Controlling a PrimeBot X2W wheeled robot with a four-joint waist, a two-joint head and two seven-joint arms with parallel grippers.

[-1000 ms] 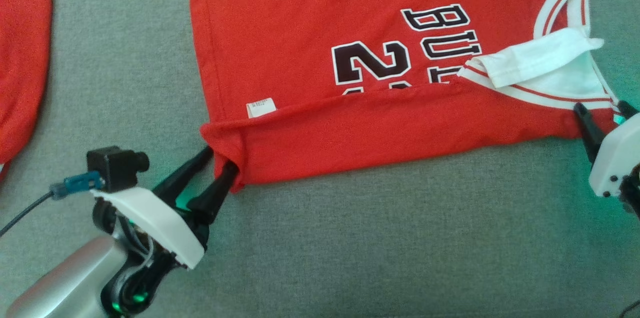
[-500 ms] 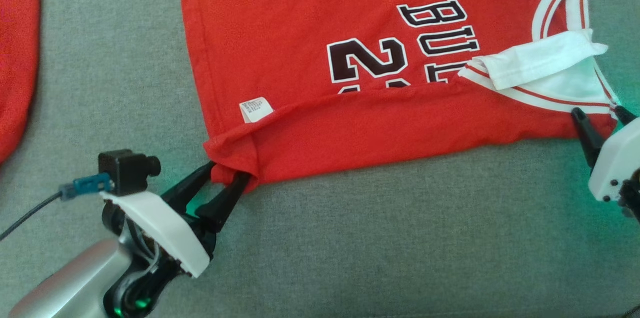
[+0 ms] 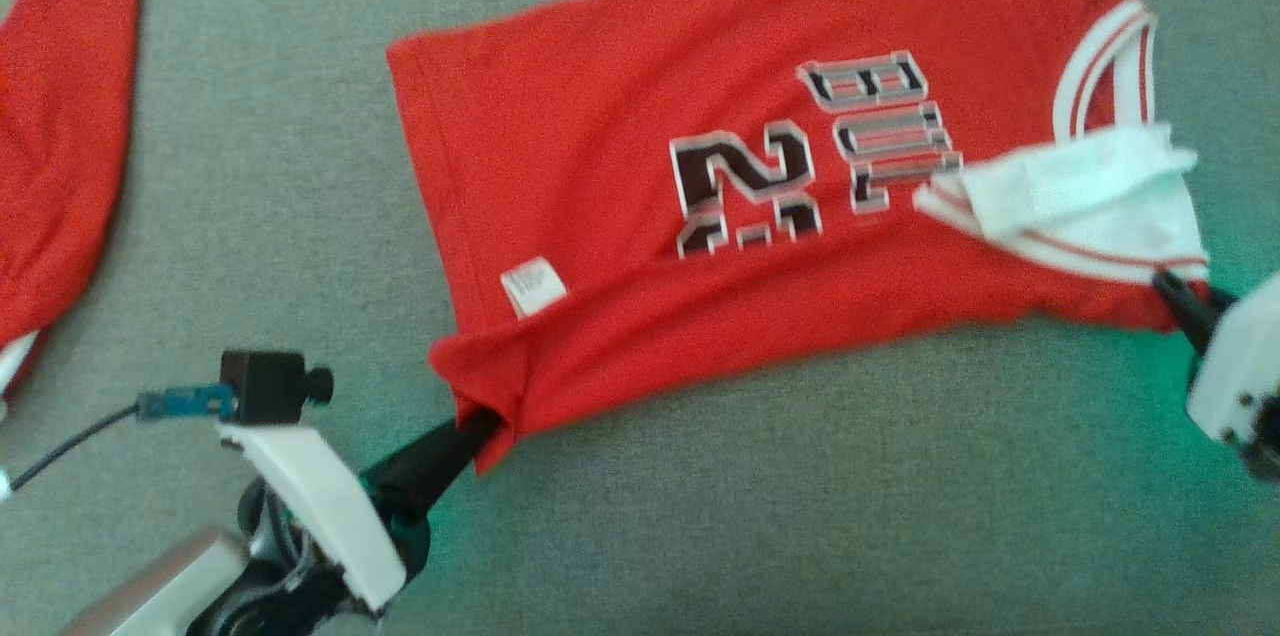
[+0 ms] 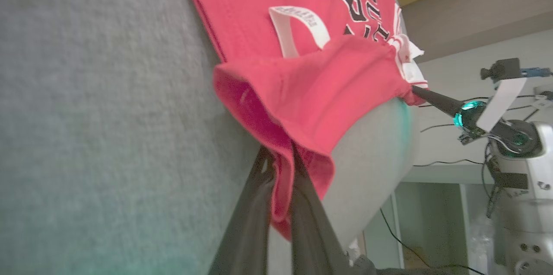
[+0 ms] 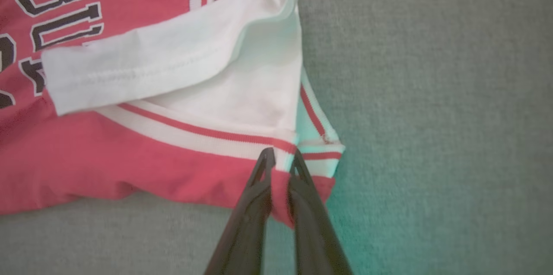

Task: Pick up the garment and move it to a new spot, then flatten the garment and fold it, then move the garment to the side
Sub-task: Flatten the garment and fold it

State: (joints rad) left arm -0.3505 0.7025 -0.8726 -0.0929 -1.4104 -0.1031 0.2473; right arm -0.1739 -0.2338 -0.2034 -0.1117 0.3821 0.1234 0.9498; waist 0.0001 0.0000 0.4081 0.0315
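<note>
Pinching with left hand [image 3: 478, 428] the hem corner of the red basketball jersey [image 3: 600, 146], with right hand [image 5: 281, 159] its striped armhole edge; spread beyond both hands on grey worktop [image 3: 800, 516]. Could lose either shallow bite if lifted unevenly, spilling the fold.

I note even, diffuse light with soft shadows. The head view is motion-blurred: lettering on the garment [image 3: 620, 216] ghosts double. A green glow tints the grey surface [image 3: 700, 516] by the left gripper [image 3: 485, 423] and the right gripper [image 3: 1190, 291]. The left wrist view bends at its edges.
</note>
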